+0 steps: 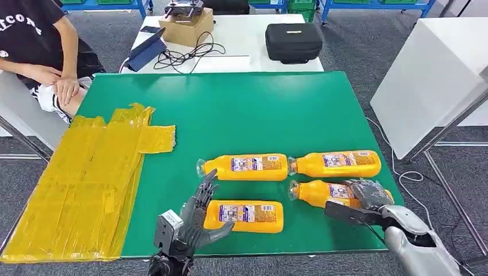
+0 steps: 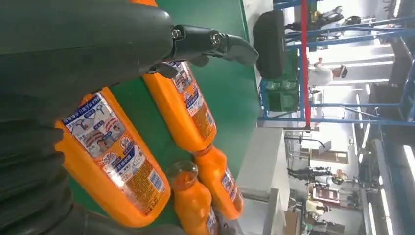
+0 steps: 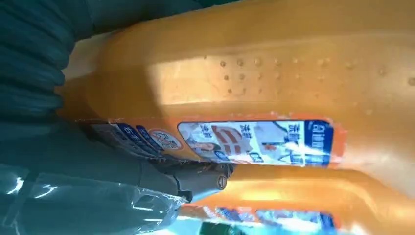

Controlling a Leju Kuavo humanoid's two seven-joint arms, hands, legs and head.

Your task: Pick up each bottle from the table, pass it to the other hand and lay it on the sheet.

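- Bottles, four of them, lie on their sides on the green table (image 1: 241, 109), all well to the right of the yellow sheet (image 1: 80, 178), which holds none of them.
- Nearest the sheet are the front left bottle (image 1: 244, 215) and the back left bottle (image 1: 244, 167), then the back right bottle (image 1: 336, 164), with the front right bottle (image 1: 322, 192) farthest from the sheet along the front edge.
- Left hand (image 1: 198, 215) stands open with fingers spread apart, just beside the front left bottle's sheet-side end; whether it touches is hard to tell.
- Right hand (image 1: 362, 201) wraps the base end of the front right bottle, thumb in front and fingers over the top; the base itself shows past the hand.
- Labels are blue, white and red with small print too fine to read.
- Left wrist view shows the front left bottle's label (image 2: 115, 147) close up with cartoon pictures, plus three other bottles beyond.
- Right wrist view shows the gripped bottle's orange wall (image 3: 274, 63) with raised dots, pressed close to the camera.
- Beyond the table, a seated person (image 1: 40, 52) is cut off at the picture's edge, and a black case (image 1: 293, 41) and a cardboard box (image 1: 187, 27) sit on a white table.
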